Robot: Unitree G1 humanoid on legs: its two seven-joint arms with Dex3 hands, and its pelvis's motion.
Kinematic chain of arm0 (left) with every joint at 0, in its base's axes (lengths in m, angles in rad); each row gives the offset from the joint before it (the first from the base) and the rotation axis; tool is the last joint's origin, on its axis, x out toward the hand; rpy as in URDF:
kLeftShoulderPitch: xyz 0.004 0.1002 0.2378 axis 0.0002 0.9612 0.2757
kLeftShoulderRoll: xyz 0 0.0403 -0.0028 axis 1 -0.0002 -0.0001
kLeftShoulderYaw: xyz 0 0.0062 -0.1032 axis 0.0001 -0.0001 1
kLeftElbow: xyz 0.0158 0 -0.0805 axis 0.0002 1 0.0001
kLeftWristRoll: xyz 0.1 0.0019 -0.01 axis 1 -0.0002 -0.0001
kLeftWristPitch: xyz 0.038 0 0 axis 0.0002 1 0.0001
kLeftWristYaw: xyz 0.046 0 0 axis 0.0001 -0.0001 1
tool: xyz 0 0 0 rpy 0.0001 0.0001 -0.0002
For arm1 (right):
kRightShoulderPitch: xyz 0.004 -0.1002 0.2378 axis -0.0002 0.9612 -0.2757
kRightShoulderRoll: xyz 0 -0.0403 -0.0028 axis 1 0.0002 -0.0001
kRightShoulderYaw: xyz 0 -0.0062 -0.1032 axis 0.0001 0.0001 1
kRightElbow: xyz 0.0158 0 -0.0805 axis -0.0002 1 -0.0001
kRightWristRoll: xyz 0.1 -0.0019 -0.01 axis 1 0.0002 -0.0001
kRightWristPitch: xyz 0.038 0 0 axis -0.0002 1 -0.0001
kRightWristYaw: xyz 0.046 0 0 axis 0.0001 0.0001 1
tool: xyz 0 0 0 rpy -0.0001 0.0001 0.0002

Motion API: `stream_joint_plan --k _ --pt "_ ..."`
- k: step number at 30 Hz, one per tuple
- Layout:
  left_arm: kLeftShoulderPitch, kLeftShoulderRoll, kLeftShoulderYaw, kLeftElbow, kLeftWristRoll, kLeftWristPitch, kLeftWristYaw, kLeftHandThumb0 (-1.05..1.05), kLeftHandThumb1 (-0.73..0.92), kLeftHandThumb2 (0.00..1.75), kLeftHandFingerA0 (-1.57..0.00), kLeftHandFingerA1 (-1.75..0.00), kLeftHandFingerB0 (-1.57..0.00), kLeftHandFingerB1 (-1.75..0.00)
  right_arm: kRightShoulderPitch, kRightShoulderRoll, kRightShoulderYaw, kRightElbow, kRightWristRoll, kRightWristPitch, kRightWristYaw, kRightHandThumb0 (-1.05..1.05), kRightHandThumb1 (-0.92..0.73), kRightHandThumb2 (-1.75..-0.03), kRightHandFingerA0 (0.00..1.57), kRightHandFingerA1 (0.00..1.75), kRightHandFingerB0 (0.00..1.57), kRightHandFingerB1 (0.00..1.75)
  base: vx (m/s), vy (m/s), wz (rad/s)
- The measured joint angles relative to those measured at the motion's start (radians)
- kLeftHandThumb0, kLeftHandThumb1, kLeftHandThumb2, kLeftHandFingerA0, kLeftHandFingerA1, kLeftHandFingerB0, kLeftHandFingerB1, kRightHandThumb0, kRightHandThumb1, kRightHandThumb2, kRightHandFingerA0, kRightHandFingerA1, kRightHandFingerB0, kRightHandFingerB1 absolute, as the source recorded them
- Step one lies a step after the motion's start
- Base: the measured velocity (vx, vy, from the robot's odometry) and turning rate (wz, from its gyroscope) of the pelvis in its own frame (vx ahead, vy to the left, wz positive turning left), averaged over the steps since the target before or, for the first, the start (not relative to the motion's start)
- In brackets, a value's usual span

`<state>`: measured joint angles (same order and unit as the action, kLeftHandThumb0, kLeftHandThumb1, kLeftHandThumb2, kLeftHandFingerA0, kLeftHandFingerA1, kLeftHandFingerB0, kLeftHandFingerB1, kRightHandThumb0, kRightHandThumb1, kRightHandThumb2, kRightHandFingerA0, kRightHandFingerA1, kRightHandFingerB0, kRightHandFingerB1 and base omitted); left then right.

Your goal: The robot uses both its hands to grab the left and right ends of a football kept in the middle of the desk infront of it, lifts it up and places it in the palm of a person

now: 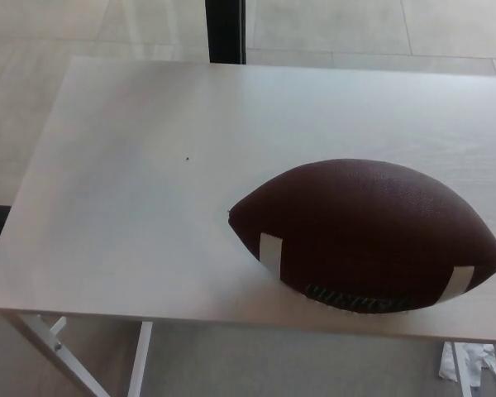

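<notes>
A dark brown football [364, 233] lies on its side near the desk's [132, 198] front edge, toward the right, with white stripes near each end and what looks like blurred lettering underneath.

Football [365, 234]: lies on its side on the desk, long axis running left to right, in the near right part of the top, close to the front edge.
Desk [140, 190]: fills most of the view; its left half is bare apart from a tiny speck [188, 157] left of and behind the ball.
Desk leg [54, 351]: below the near left corner.
Upright post [225, 31]: behind the desk's far edge.
Crumpled scrap [469, 366]: on the floor, below the near right edge.
</notes>
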<state>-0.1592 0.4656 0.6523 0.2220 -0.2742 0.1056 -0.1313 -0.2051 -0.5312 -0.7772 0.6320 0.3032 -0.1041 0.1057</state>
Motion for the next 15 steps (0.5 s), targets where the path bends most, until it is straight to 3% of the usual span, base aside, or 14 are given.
stream_joint_plan --k 1,2,3,4,5,7,12,15 --pt "-0.015 -0.003 -0.013 -0.022 0.001 0.007 0.004 -0.67 0.92 0.75 -0.25 -0.45 -0.15 -0.37 -0.006 0.015 0.008 -0.022 0.001 0.002 -0.003 -1.05 -0.79 -0.66 0.55 1.11 0.29 0.89 0.00 0.000 0.00" --pt "-0.050 -0.008 -0.045 -0.066 0.003 0.021 0.015 -0.70 0.92 0.76 -0.27 -0.41 -0.15 -0.33 -0.017 0.050 0.028 -0.070 0.003 0.009 -0.008 -1.05 -0.49 -1.10 0.67 1.04 0.16 0.77 0.00 0.000 0.00" --pt "-0.070 -0.011 -0.064 -0.087 0.004 0.030 0.019 -0.70 0.92 0.76 -0.27 -0.41 -0.15 -0.33 -0.023 0.069 0.040 -0.096 0.005 0.014 -0.011 -1.05 -0.49 -1.10 0.67 1.04 0.16 0.77 0.00 0.000 0.00" --pt "-0.095 -0.017 -0.091 -0.112 0.007 0.042 0.026 -0.75 0.92 0.71 -0.30 -0.46 -0.19 -0.36 -0.028 0.098 0.058 -0.134 0.006 0.021 -0.016 -1.05 -0.78 -0.78 0.56 1.08 0.16 0.99 0.00 0.000 0.00" --pt "-0.118 -0.027 -0.118 -0.136 0.010 0.054 0.032 -0.79 0.92 0.69 -0.33 -0.50 -0.23 -0.38 -0.033 0.125 0.076 -0.168 0.008 0.030 -0.021 -1.05 -0.76 -0.69 0.46 1.10 0.00 0.91 0.00 0.000 0.00" --pt "-0.149 -0.053 -0.176 -0.184 0.017 0.078 0.043 -0.76 0.92 0.71 -0.31 -0.51 -0.21 -0.40 -0.036 0.179 0.111 -0.232 0.014 0.055 -0.031 -1.05 -0.74 -0.72 0.54 1.11 0.33 1.00 0.00 0.000 0.00" --pt "-0.160 -0.150 -0.342 -0.286 0.029 0.135 0.063 -0.78 0.92 0.70 -0.27 -0.51 -0.21 -0.40 -0.030 0.324 0.187 -0.350 0.029 0.121 -0.060 -1.05 -0.75 -0.74 0.48 1.13 0.40 0.92 0.00 0.000 0.00" --pt "-0.148 -0.209 -0.434 -0.321 0.040 0.170 0.074 -0.77 0.92 0.71 -0.29 -0.50 -0.21 -0.37 -0.017 0.396 0.221 -0.392 0.038 0.157 -0.077 -1.05 -0.77 -0.72 0.42 1.14 0.35 0.95 0.00 0.000 0.00"
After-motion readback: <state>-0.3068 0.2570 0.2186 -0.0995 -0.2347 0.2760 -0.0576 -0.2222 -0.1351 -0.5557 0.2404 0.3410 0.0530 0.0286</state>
